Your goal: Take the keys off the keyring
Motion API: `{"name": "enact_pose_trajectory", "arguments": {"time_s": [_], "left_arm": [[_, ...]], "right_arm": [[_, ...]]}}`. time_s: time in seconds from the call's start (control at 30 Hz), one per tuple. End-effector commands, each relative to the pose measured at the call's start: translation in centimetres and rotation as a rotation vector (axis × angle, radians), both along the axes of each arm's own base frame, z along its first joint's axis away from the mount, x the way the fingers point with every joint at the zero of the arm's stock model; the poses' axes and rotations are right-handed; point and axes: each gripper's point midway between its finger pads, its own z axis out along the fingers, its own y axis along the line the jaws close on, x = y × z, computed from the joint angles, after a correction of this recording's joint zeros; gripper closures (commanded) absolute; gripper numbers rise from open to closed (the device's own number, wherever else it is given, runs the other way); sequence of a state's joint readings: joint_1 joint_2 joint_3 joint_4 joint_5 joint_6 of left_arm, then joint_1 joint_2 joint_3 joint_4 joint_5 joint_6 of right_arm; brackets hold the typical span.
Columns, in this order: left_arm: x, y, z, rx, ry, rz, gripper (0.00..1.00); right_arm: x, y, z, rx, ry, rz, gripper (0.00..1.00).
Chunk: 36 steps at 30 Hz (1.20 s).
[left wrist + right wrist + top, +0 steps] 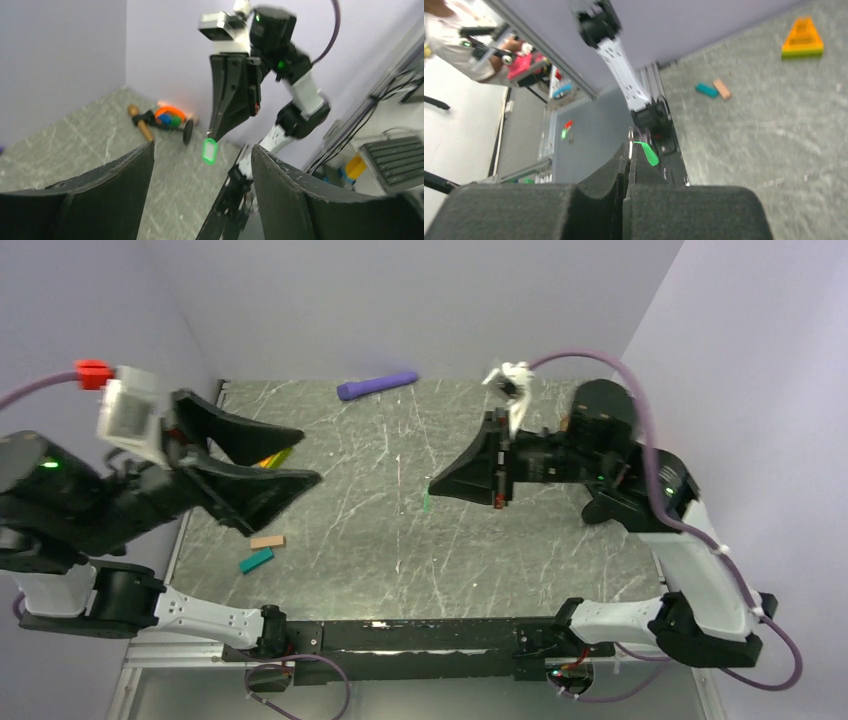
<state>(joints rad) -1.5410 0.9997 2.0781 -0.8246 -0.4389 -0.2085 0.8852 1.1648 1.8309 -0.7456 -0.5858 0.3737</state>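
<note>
Lavender walls close round a grey marbled table (pixel 450 560), and above it the two arms face one another. The right gripper (pixel 435 484) is pinched tight, its pads pressed together. The keys (pixel 210 150), which show as one small flat bright-green piece, hang straight down from its very tip, clear of the table. In the right wrist view the green piece pokes out just past the closed tips.

The left gripper (pixel 308 456) sits to the left of the right gripper and apart from it. Its fingers are spread wide with nothing between them, and its mouth points at the dangling piece. A tan block (pixel 267 541) and a teal block (pixel 256 560) lie side by side further left of the right gripper, nearer the arm bases. A purple cylinder (pixel 377 386) lies beyond the right gripper, toward the back wall. Nothing touches any of these three.

As for progress, no keyring can be made out, because whatever joins the green piece to the right gripper's tip is too small to tell. The piece looks lifted and presented, but the separation itself cannot be confirmed. If a ring is on it, the left gripper would need to close on the green piece and pull away from the right gripper.
</note>
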Motion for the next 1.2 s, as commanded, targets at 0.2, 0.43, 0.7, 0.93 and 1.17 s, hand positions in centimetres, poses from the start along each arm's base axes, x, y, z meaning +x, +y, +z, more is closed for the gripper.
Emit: {"name": "enact_pose_trajectory", "arguments": {"time_s": [0.2, 0.43, 0.7, 0.93, 1.17], "left_arm": [[7.0, -4.9, -15.5, 0.494, 0.355, 0.247, 0.38], [4.1, -7.9, -13.1, 0.269, 0.226, -0.183, 0.37], [1.1, -8.9, -11.6, 0.164, 0.211, -0.495, 0.55], [1.4, -9.5, -11.9, 0.183, 0.234, -0.526, 0.56], [2.7, -9.7, -13.2, 0.231, 0.26, -0.466, 0.57]], "right_arm": [[1.4, 0.7, -11.0, -0.327, 0.258, -0.048, 1.0], [-1.1, 1.2, -9.3, -0.184, 0.177, 0.127, 1.0], [-1.8, 1.8, -7.4, -0.129, 0.136, 0.206, 1.0], [-1.2, 2.6, -6.1, -0.104, 0.106, 0.213, 1.0], [-0.3, 2.8, -5.6, -0.102, 0.066, 0.182, 1.0]]}}
